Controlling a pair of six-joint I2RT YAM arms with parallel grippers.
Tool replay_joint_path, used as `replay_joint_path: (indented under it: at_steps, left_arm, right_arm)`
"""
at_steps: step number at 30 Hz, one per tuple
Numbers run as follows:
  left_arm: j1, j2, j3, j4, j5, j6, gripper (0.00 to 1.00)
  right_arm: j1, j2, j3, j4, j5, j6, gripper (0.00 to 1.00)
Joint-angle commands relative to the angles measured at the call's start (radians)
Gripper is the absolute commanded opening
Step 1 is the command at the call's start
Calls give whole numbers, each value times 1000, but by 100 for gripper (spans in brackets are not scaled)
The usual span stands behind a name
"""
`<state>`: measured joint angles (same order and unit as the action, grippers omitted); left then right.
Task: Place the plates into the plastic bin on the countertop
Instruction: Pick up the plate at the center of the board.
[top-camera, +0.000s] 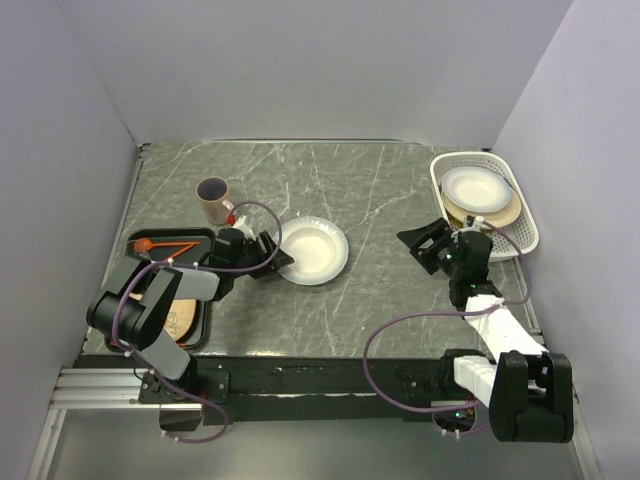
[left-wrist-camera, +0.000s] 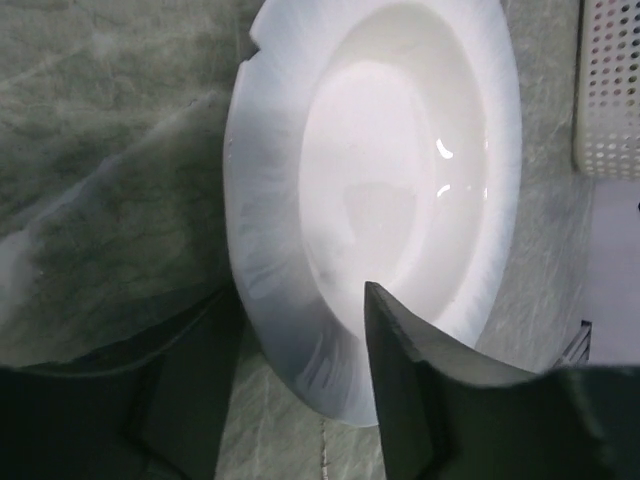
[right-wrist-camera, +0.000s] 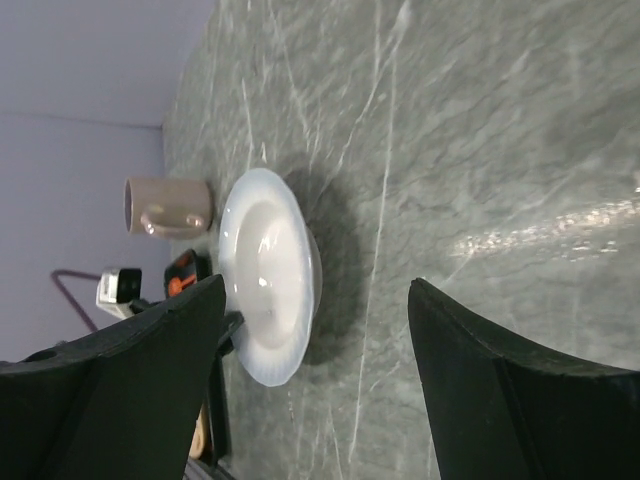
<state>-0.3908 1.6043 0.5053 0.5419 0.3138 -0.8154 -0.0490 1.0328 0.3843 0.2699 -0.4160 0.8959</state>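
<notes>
A white deep plate (top-camera: 313, 250) lies on the dark veined countertop (top-camera: 380, 190) at centre left. My left gripper (top-camera: 278, 256) is at its left edge. In the left wrist view the plate's (left-wrist-camera: 400, 170) rim sits between my two fingers, one over the rim and one beside and below it, and they are not yet closed on it. The white lattice plastic bin (top-camera: 522, 215) stands at the far right and holds a white plate (top-camera: 477, 187) on a beige one (top-camera: 505, 214). My right gripper (top-camera: 425, 243) is open and empty left of the bin, facing the white plate (right-wrist-camera: 262, 285).
A beige mug (top-camera: 213, 200) stands behind the left gripper. A flat black tray (top-camera: 195, 238) at the left edge holds an orange utensil (top-camera: 165, 245) and a beige plate (top-camera: 184, 320). Walls close in the left, back and right. The bin's corner (left-wrist-camera: 610, 90) shows in the left wrist view.
</notes>
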Motion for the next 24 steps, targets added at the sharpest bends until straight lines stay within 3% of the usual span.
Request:
replay_joint_path:
  at_steps: [1,5,11,24]
  left_arm:
    - [-8,48,-16,-23,10,2,52]
    - [-8,68,-16,-17,21,7,36]
    - [-8,92,-17,-5,25,-1,3]
    - [-8,57,-37,36,57,-5,1]
  right_arm:
    - [44,47,-30,103,28,3,81]
    - [107,91,-47,143,31,20,81]
    - [166,156,-48,183,37,29,81]
    - [235,253,-104,315,16,45,81]
